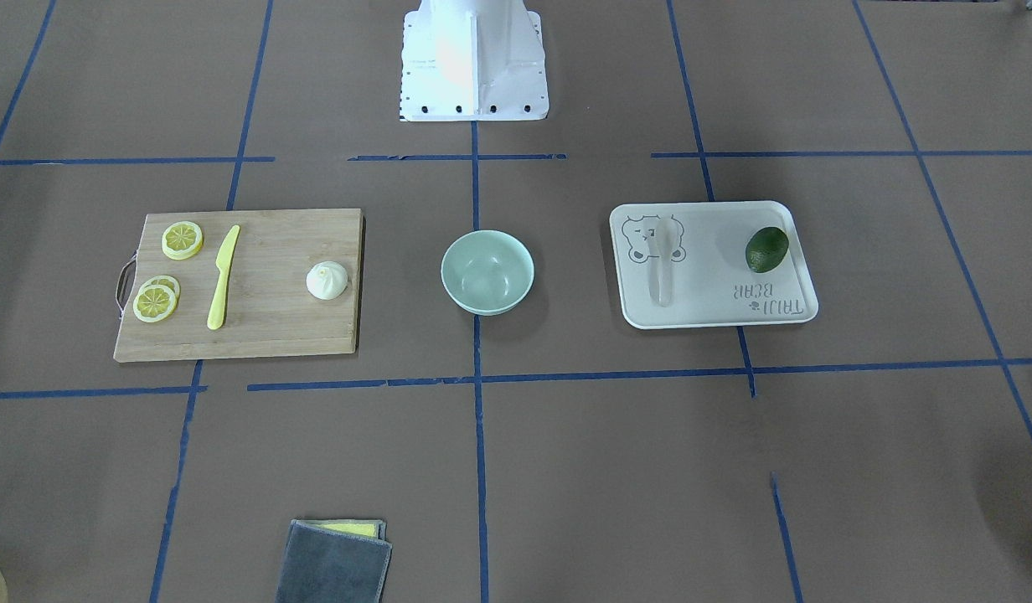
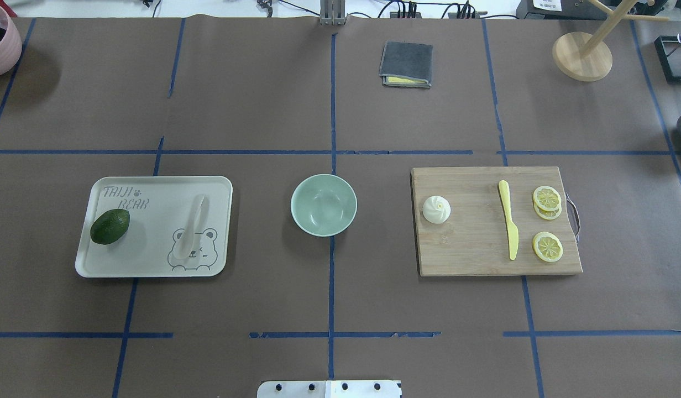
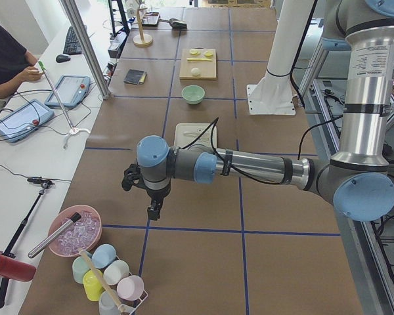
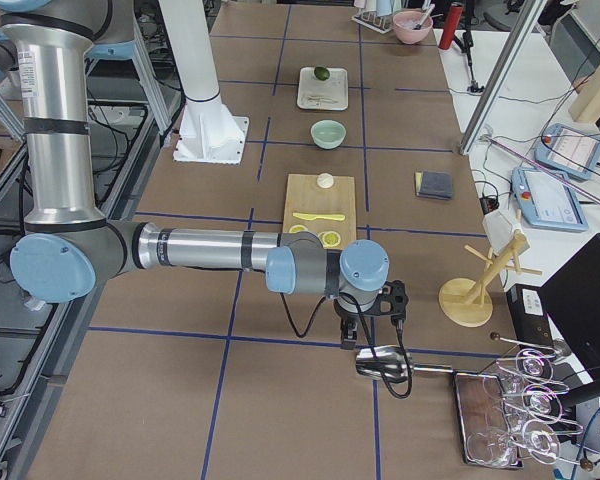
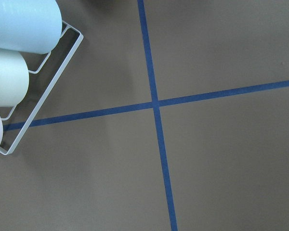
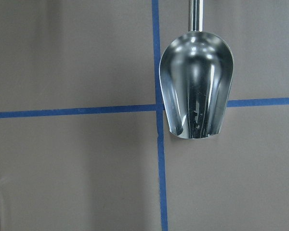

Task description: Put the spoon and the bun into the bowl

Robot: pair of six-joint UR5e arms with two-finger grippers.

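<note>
The mint-green bowl (image 2: 323,204) stands empty at the table's middle. The white bun (image 2: 436,209) sits on the near-bowl end of a wooden cutting board (image 2: 473,254). The off-white spoon (image 2: 190,232) lies on a white bear-print tray (image 2: 152,188), over the bear drawing. My left gripper (image 3: 154,211) hangs over bare table at the left end, far from the tray. My right gripper (image 4: 348,338) hangs at the right end above a metal scoop (image 6: 196,86). Both show only in side views, so I cannot tell if they are open or shut.
A dark green avocado (image 2: 110,226) lies on the tray. A yellow knife (image 2: 508,226) and lemon slices (image 2: 547,246) lie on the board. A grey cloth (image 2: 406,64) and a wooden stand (image 2: 582,55) are at the far side. A cup rack (image 5: 19,67) is near my left gripper.
</note>
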